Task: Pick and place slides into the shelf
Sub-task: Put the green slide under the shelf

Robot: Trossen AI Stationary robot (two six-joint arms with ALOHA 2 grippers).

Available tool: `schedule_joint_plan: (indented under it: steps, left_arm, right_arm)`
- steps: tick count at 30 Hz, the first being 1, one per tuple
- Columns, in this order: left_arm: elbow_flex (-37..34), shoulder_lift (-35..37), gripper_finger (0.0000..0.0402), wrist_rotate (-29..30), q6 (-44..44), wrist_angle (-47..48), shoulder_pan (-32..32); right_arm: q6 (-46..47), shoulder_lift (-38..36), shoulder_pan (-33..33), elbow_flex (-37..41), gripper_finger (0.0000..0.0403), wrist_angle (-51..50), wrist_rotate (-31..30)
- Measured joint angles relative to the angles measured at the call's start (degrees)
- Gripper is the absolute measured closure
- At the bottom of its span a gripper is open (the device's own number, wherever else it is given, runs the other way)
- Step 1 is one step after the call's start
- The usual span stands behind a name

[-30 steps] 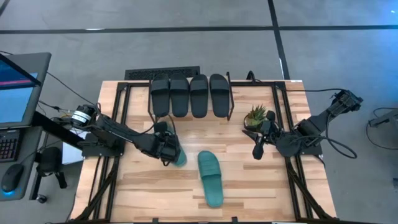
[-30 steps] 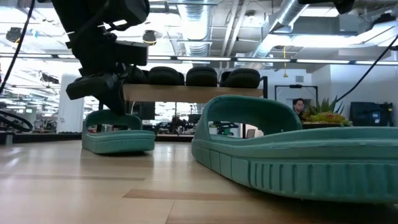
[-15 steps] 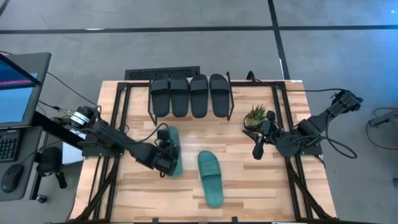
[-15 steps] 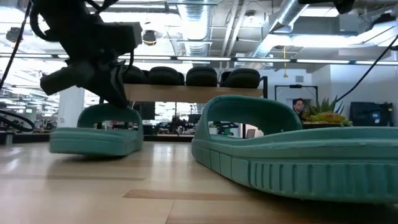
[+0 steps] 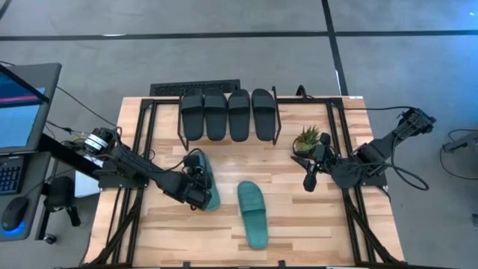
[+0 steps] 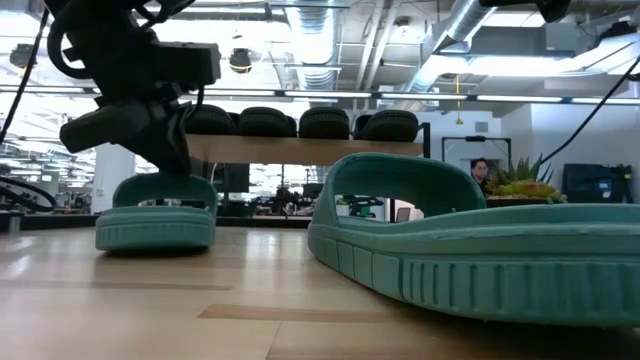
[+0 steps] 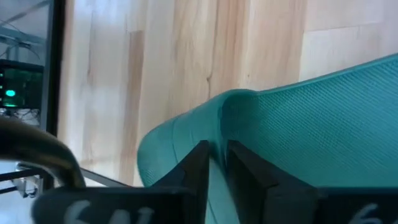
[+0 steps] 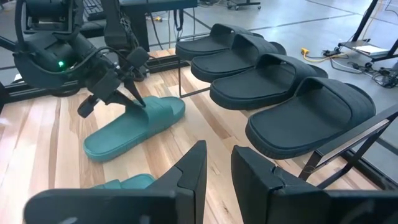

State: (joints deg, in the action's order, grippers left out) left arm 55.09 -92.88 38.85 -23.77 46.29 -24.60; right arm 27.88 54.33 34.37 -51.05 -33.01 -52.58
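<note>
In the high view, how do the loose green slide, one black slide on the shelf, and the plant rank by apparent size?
1. Loose green slide, longest.
2. Black slide on the shelf; it sits higher, nearer the camera, so the true gap is uncertain.
3. Plant, clearly smallest.

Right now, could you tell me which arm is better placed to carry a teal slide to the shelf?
The left. Its gripper is already around the strap of one teal slide, just in front of the shelf. The right gripper waits by the plant, holding nothing.
</note>
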Motion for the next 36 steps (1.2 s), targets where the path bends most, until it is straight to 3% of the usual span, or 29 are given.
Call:
schedule_joint_plan:
  steps: [9,20,25,30,36]
  left_arm:
    - [0.04,0.00,0.0308,-2.23,-8.87,3.70,0.02]
    - [0.09,0.00,0.0307,-3.82,-14.47,7.18,0.38]
    - [0.09,0.00,0.0328,-3.80,-14.21,7.53,1.41]
    - [0.09,0.00,0.0388,-2.12,-13.99,8.06,1.47]
    - [0.07,-0.04,0.0398,2.12,-12.21,8.21,0.89]
  right_arm:
    - [0.00,0.00,0.00,0.00,0.0339,-0.02,0.00]
    - [-1.33,0.00,-0.02,-0.02,0.0339,-0.11,-0.24]
    - [-1.33,0.00,-0.02,-0.02,0.0339,-0.11,-0.26]
    - [-1.15,0.00,-0.02,-0.02,0.0339,-0.04,-0.26]
    - [-0.98,0.00,-0.02,-0.02,0.0339,-0.02,-0.26]
